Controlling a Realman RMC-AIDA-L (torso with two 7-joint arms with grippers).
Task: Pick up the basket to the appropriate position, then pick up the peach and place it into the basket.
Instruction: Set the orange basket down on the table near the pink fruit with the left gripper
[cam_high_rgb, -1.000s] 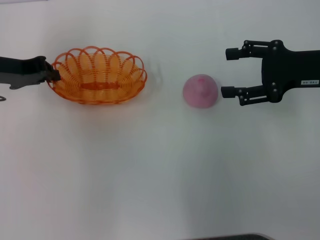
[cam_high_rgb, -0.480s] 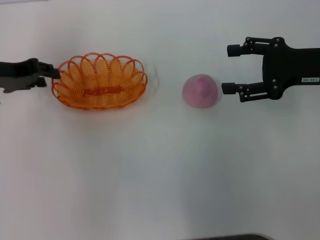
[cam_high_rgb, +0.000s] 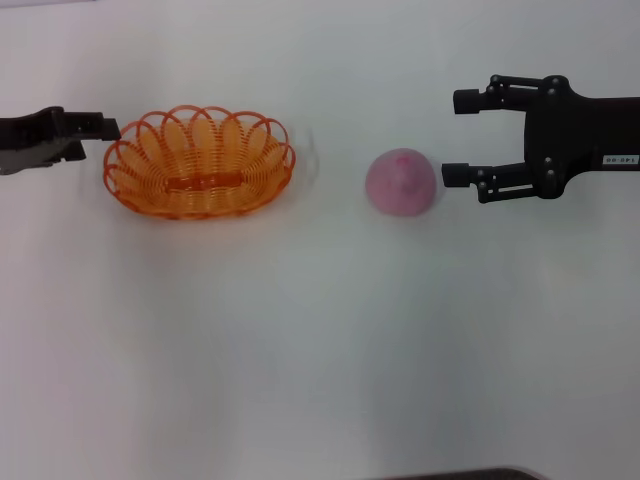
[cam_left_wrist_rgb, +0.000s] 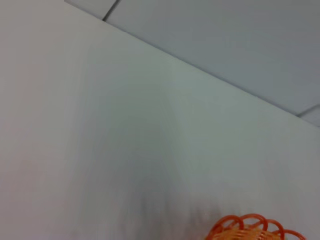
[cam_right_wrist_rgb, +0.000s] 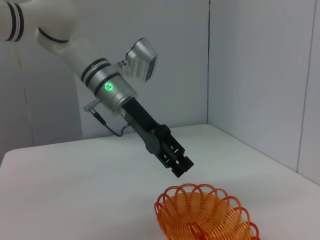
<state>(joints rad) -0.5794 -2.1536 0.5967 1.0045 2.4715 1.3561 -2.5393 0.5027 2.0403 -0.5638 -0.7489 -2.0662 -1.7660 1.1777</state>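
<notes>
The orange wire-weave basket (cam_high_rgb: 198, 162) sits on the white table at the left; it also shows in the left wrist view (cam_left_wrist_rgb: 250, 227) and the right wrist view (cam_right_wrist_rgb: 202, 215). My left gripper (cam_high_rgb: 100, 128) is open and empty, just off the basket's left rim and apart from it; it hangs above the basket in the right wrist view (cam_right_wrist_rgb: 181, 167). The pink peach (cam_high_rgb: 401, 183) rests on the table right of centre. My right gripper (cam_high_rgb: 452, 140) is open, just right of the peach, with its fingertips well above the fruit.
The white table (cam_high_rgb: 320, 340) ends at a wall behind. A dark edge (cam_high_rgb: 450, 474) shows at the table's front.
My left gripper has let go of the basket's left rim. The basket has settled a little to the right. The right gripper has barely moved.
</notes>
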